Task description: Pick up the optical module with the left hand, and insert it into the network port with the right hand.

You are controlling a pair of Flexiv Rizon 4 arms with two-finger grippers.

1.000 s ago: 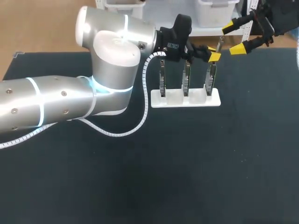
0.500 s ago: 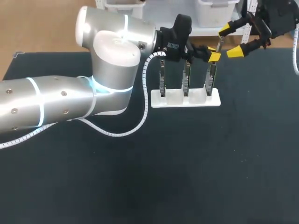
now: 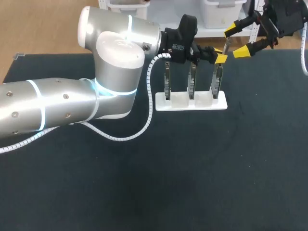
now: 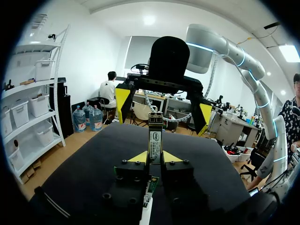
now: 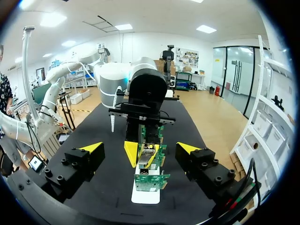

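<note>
**1. Slim metal optical module (image 4: 154,140) with a printed label.** It stands upright, clamped from 2 sides between the yellow tips of the left gripper (image 4: 155,158), whose fingers are closed narrowly on its lower part. Its foot meets the rightmost of 3 upright green circuit boards (image 5: 151,179). We cannot tell whether it is seated there or already free. We judge that the low, upright hold leaves the upper end exposed for a handover.

**2. White plastic stand (image 3: 190,104).** It carries the 3 boards in a row near the far edge of the black table surface (image 3: 202,173), right of its middle.

**3. Right gripper (image 3: 237,40).** Its fingers are spread wide and it holds nothing. It sits at the far edge of the surface, near the stand's right end, facing the left gripper and apart from it. In our judgement it is posed there with room to close on the module's free end.

**4. Silver left arm (image 3: 57,106).** It comes in over the left edge of the surface. A white coiled cable (image 3: 144,122) loops from it down toward the surface.

**5. Not made out.**
- No view shows us which part is the network port.
- From above, the left wrist housing covers the tops of 2 boards, and the yellow tips hide most of the module.
- From the left wrist, our own fingers cover the stand and the board's lower half.
</note>
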